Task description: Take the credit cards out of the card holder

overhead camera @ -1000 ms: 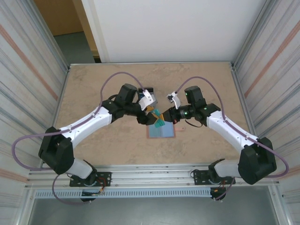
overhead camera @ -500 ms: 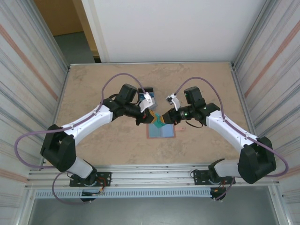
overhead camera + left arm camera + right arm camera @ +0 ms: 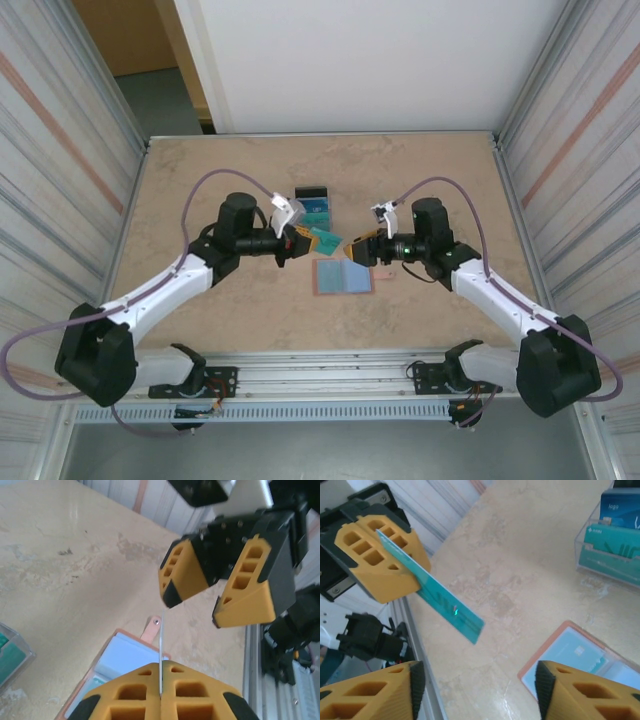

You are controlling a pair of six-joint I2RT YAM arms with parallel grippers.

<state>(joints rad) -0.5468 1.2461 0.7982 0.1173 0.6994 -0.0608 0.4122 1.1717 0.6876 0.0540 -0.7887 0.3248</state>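
In the top view, just left of frame centre, the left gripper (image 3: pixel 297 243) is clenched on a teal card (image 3: pixel 326 238). The card sticks out to the right, raised above the desk (image 3: pixel 200 180). From the right wrist we see that card slanting from the upper left towards the middle, pinched flat between the orange fingers. The right gripper (image 3: pixel 362 250) faces it just right of centre, released, its jaws spread and apart from the card's free end. Below the two, the card holder (image 3: pixel 343 277) lies open and flat, pale blue pockets upward, a small strap tab on its right side. Above the card stands a clear box (image 3: pixel 313 206) with a blue card (image 3: pixel 620 507) inside. The desk is mottled beige stone; ribbed metal walls flank it, with a white panel at the top.
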